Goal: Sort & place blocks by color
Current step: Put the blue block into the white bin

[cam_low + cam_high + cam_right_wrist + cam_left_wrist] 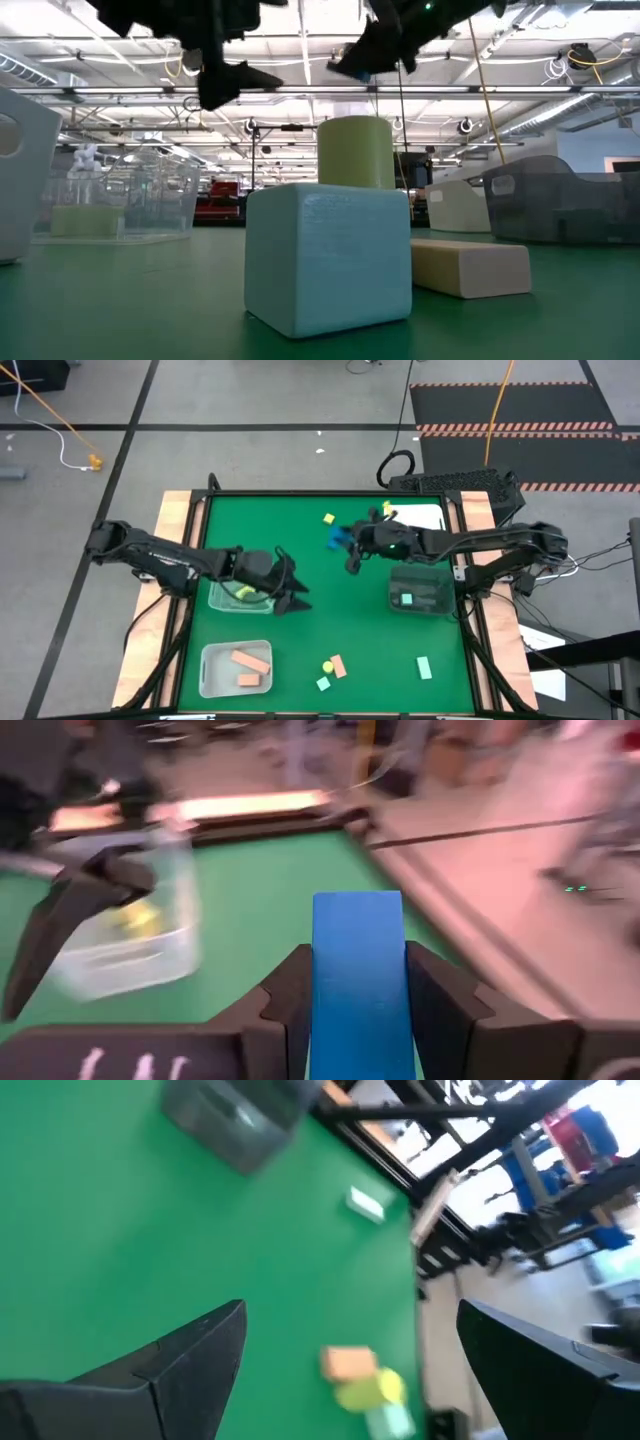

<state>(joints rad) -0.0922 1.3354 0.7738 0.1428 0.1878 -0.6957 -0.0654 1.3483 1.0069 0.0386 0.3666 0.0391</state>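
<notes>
While the right hand (352,550) hovers above the green surface (300,640) clamped on a blue block (358,975) standing lengthwise between its fingers, the smoky tub (422,592) lies just beside it toward the right arm's base, and the left hand (290,585), spread wide and empty, waits by the clear tub (225,600)

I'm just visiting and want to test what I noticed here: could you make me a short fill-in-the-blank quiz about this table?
1. The right gripper has its fingers shut on a ____ block.
2. The white tub holds two ____ blocks.
3. The left gripper hangs with its fingers ____.
4. The table's surface is ____.

Missing words: blue; orange; open; green
</notes>
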